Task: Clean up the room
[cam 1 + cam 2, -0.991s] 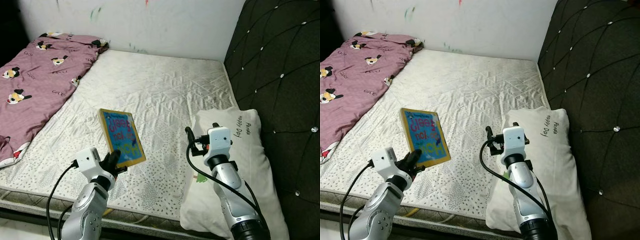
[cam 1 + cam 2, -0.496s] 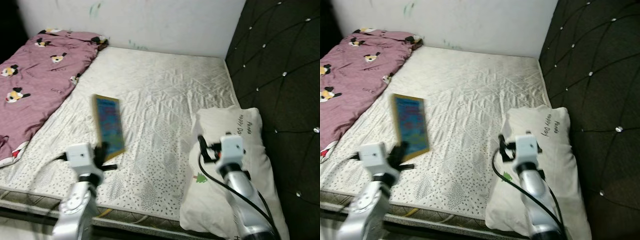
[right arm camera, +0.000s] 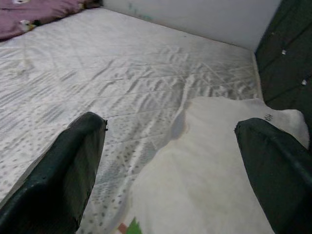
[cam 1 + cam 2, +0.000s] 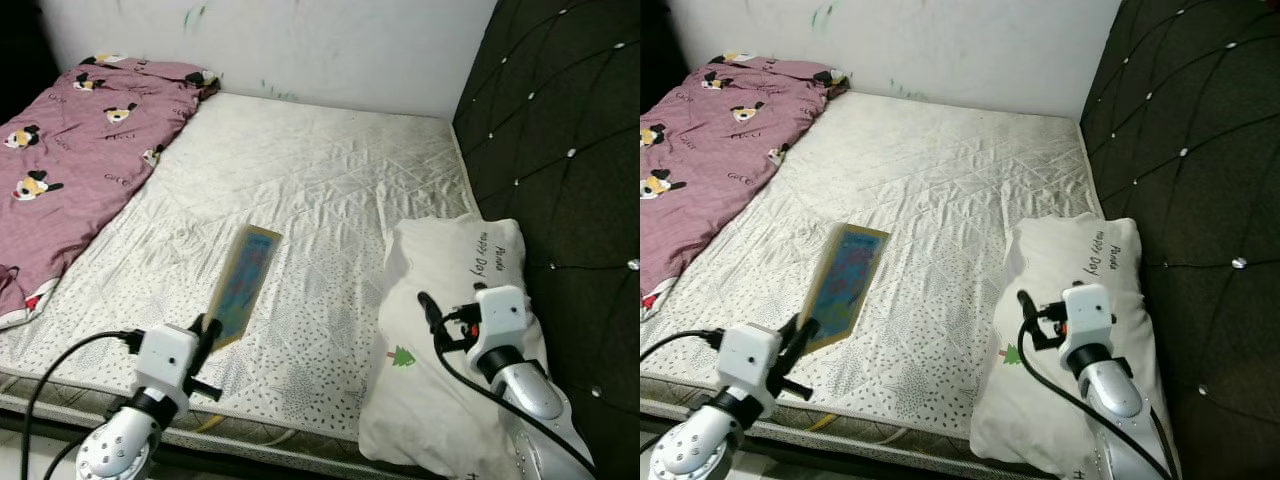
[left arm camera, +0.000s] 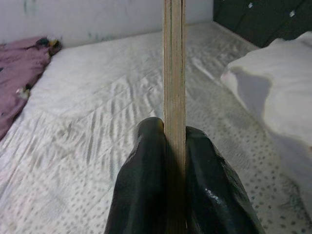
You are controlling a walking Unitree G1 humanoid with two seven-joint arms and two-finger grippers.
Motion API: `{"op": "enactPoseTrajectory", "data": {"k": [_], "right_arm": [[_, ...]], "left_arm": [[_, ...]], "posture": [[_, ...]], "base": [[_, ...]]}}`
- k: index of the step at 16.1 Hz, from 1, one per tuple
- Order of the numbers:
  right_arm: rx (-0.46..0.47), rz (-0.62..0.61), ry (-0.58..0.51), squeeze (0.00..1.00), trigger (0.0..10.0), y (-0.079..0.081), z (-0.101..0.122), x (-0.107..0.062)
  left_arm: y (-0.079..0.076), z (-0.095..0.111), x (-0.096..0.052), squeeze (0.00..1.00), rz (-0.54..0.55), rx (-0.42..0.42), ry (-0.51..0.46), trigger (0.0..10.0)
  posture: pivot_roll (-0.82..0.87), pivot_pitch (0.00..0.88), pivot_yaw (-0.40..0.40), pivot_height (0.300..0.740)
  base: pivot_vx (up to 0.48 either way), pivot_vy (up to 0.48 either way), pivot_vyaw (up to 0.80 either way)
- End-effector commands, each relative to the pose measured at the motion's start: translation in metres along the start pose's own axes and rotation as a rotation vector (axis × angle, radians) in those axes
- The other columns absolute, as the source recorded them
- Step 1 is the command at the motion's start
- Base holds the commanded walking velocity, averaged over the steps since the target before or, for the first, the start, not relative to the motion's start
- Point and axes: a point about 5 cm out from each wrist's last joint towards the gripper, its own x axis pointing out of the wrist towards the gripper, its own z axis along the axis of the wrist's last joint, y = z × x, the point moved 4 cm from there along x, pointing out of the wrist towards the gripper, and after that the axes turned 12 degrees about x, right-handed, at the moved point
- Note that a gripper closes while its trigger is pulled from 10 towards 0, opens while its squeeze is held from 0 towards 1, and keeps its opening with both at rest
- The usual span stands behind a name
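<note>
Since a second earlier the book had swung from showing its blue cover to standing almost edge-on, and the left arm had drawn back toward the near edge of the mattress; the whole picture had also shifted a little, so part of that was the camera. Nearest, the left gripper pinched the book's lower end, its two black fingers pressed against either face of the thin board edge, and the book rose tilted from them over the mattress's near edge rather than lying flat on it. Beside it, toward the near right corner, the right gripper hung with its fingers spread wide and holding nothing, just above the white pillow that lay against the dark headboard along the right edge. Farther off, the middle of the mattress was bare, and a pink blanket lay rumpled along the left edge up to the far left corner by the wall. By my reckoning the tidying was at an early stage: the book was lifted and in hand but not yet put away anywhere, the blanket remained unfolded, and the pillow looked roughly in place though perhaps not squared to the headboard.
</note>
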Motion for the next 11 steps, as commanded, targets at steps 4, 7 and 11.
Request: {"op": "enactPoseTrajectory", "data": {"k": [4,7,11], "right_arm": [[-0.017,0.148,-0.03,0.0,10.0,0.032,0.023,0.022],[0.067,0.074,-0.085,0.0,10.0,0.035,0.03,0.034],[0.082,0.031,-0.099,0.0,10.0,0.052,0.024,0.04]], "left_arm": [[0.001,0.029,0.038,0.0,0.123,-0.1,-0.117,10.0],[0.012,0.034,0.054,0.0,0.236,-0.161,-0.121,10.0],[0.023,0.04,0.062,0.0,0.295,-0.192,-0.145,10.0]], "posture": [[0.01,0.0,-0.033,0.74],[0.0,0.0,-0.021,0.74],[0.02,0.0,0.001,0.74]], "base": [[0.0,0.0,-0.2],[0.0,0.0,-0.8],[0.0,0.0,-0.8]]}}
